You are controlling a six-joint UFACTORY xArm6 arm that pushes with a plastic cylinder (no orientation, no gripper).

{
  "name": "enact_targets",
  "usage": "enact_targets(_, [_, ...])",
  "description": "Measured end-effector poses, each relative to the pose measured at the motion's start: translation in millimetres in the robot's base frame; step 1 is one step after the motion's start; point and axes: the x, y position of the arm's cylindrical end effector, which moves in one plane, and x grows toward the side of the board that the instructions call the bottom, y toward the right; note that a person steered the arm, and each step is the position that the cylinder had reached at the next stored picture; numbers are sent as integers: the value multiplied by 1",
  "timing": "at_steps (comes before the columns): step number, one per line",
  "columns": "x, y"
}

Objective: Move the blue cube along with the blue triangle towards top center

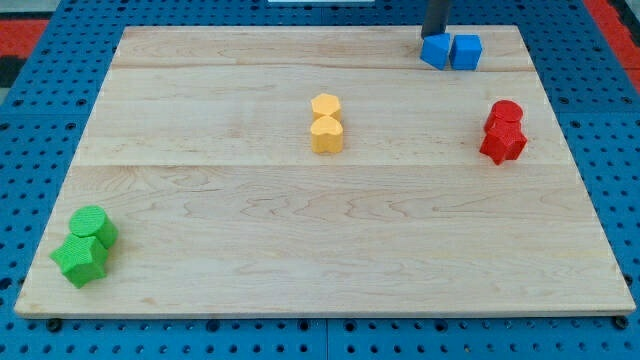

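Note:
Two blue blocks sit side by side, touching, near the view's top right of the wooden board [320, 230]. The blue cube [466, 51] is the right one. The blue triangle [435, 51] is the left one. My dark rod comes down from the view's top edge, and my tip [433, 34] stands just behind the blue triangle, at its top edge, close to or touching it.
Two yellow blocks [326, 123] stand together at the board's upper middle. Two red blocks [503, 131] stand at the right. Two green blocks [86, 245] sit at the bottom left corner. Blue pegboard [40, 100] surrounds the board.

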Motion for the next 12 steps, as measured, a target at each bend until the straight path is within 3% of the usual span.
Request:
enact_targets(2, [-18, 15])
enact_targets(3, [-19, 52])
enact_targets(5, [35, 80])
enact_targets(9, [34, -5])
enact_targets(12, [26, -29])
